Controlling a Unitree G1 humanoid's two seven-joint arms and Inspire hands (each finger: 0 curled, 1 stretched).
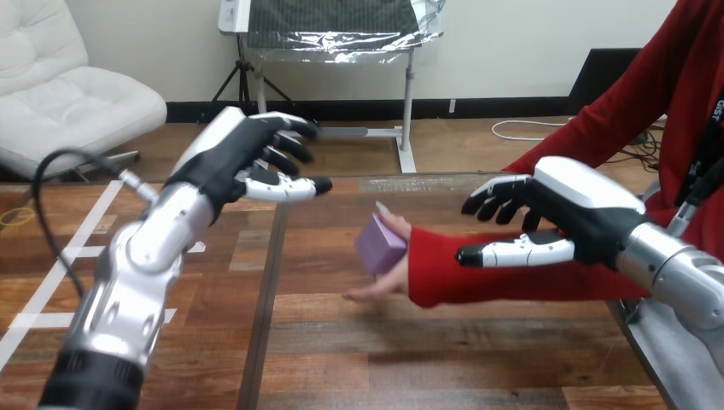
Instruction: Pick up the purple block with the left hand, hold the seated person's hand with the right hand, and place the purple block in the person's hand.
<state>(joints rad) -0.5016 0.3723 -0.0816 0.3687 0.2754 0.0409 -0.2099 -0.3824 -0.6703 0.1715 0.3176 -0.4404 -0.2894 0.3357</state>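
Nearest the camera, the brown wooden plank table (427,359) spreads out below the small light-purple cube-shaped block (380,245), which is taken here as the mark for every place. Low and far to the left of the block, the robot's silver left forearm (137,282) rises from the bottom edge and slants up toward the block's side. White tape lines (51,282) lie on the wood farther left of the block, and a dark seam (265,299) runs across the table between that forearm and the block. To the right of the block, the silver right forearm (674,269) comes in from the right edge. It ends in the black-and-white right hand (580,213), right of the block and at about its height. This hand's fingers are loosely bent and spread away from the thumb. The thumb lies straight across the front of the person's red sleeve (478,282); whether it touches the sleeve cannot be told, and no finger is seen curled round it. The sleeve runs left to the person's hand (384,286), which cups the block from below and behind, holding it off the table. Up and to the left of the block, well apart from it, the left hand (230,162) hangs with relaxed, parted fingers and holds nothing.
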